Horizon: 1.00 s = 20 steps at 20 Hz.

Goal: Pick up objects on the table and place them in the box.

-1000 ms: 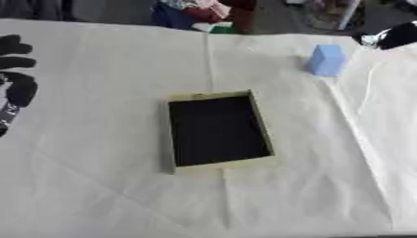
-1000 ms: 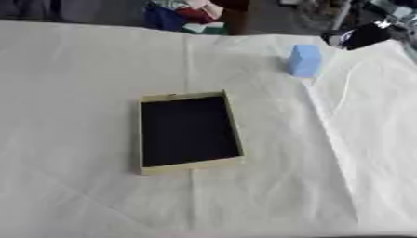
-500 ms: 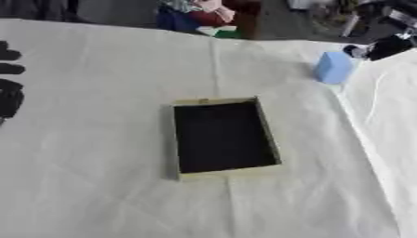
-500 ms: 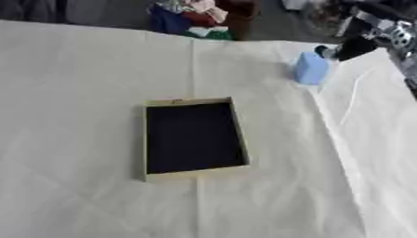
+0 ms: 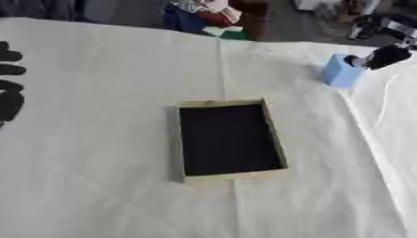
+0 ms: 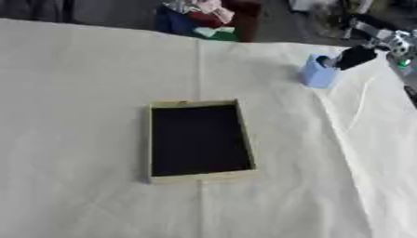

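A shallow tan box with a dark inside lies open in the middle of the white cloth. A light blue block stands upright at the far right of the table. My right hand comes in from the upper right corner, and its dark tip meets the top right edge of the block. My left hand shows only at the left edge of the left eye view, resting on the cloth with its fingers relaxed and holding nothing.
A white cloth with creases covers the table. Coloured clutter lies beyond the far edge. The table's right edge falls away near the block.
My right hand has come in from the right and now touches the top of the blue block. The whole picture has shifted, so the camera moved; box and block stay put.
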{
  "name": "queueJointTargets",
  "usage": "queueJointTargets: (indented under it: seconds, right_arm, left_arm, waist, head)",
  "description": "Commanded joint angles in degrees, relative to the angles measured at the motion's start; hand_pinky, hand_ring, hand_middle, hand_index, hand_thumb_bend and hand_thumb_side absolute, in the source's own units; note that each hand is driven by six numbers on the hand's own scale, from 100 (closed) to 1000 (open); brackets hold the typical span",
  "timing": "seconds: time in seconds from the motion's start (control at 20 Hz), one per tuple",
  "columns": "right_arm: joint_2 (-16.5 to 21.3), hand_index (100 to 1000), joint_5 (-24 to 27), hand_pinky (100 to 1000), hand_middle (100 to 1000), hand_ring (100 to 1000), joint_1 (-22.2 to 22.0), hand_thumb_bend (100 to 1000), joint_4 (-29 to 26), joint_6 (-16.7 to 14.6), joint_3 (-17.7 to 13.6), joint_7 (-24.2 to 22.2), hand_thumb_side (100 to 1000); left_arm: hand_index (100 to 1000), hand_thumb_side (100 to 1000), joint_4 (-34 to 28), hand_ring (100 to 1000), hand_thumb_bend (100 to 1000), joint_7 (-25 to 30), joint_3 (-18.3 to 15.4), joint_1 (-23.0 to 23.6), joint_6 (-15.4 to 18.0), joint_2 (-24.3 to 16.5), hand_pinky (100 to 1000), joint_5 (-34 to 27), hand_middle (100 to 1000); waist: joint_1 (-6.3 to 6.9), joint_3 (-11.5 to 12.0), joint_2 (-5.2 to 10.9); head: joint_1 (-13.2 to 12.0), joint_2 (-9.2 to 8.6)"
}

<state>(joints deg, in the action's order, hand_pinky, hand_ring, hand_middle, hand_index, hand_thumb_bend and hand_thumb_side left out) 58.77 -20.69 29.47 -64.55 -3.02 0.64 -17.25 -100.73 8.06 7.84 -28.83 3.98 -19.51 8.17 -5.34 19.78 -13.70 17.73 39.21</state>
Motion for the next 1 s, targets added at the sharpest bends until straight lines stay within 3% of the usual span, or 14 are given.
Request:
queueJointTargets:
  seconds: [0.05, 1.0]
  right_arm:
    - [2.51, 978, 0.21, 900, 905, 941, 0.35, 366, 0.08, 0.01, -1.06, -0.25, 247]
    - [2.89, 980, 0.90, 903, 902, 946, -0.74, 360, 1.75, 0.30, -1.70, -0.16, 230]
  left_arm:
    - [905, 714, -1.20, 774, 596, 0.20, -0.22, -0.91, 0.06, -0.54, 694, -0.20, 773]
    - [906, 713, -1.29, 774, 599, 0.30, -0.39, -0.62, 0.01, -0.62, 694, -0.70, 772]
  waist:
    - [0.27, -0.03, 0.85]
    - [1.08, 0.55, -1.27]
  head:
    - [-0.04, -0.61]
    - [0.66, 0.37]
